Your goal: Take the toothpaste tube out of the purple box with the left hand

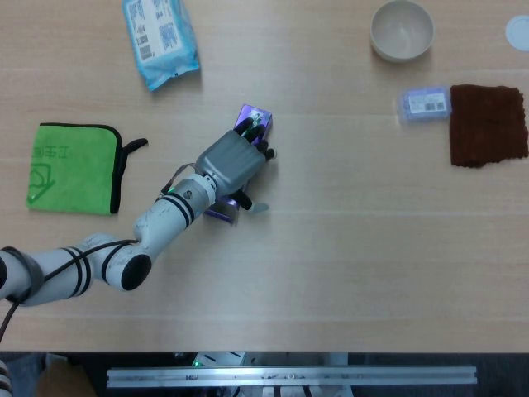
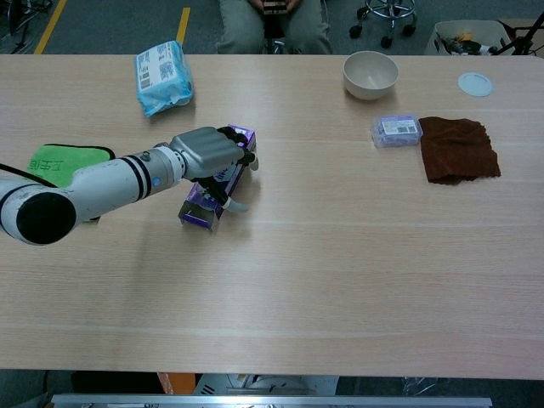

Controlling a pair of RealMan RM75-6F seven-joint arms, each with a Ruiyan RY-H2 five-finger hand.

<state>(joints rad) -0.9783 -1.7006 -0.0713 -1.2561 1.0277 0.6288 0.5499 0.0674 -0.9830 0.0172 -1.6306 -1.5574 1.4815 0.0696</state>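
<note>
On the purple box [image 1: 245,157], lying on the table [image 1: 347,248] right of the green cloth [image 1: 70,165], we see the left hand [image 1: 234,160] draped over the top, fingers [image 2: 240,157] curled down around its sides. Whether they truly clamp it, we cannot tell. No toothpaste tube shows; we judge it's inside. Extraction is all ahead. Right hand: out of sight.

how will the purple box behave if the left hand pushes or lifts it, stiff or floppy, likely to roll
The purple box looks like thin printed carton, so probably light and apt to dent under the left hand lying across it. Its flat, long sides suggest sliding or pivoting on the smooth table, not rolling.
</note>
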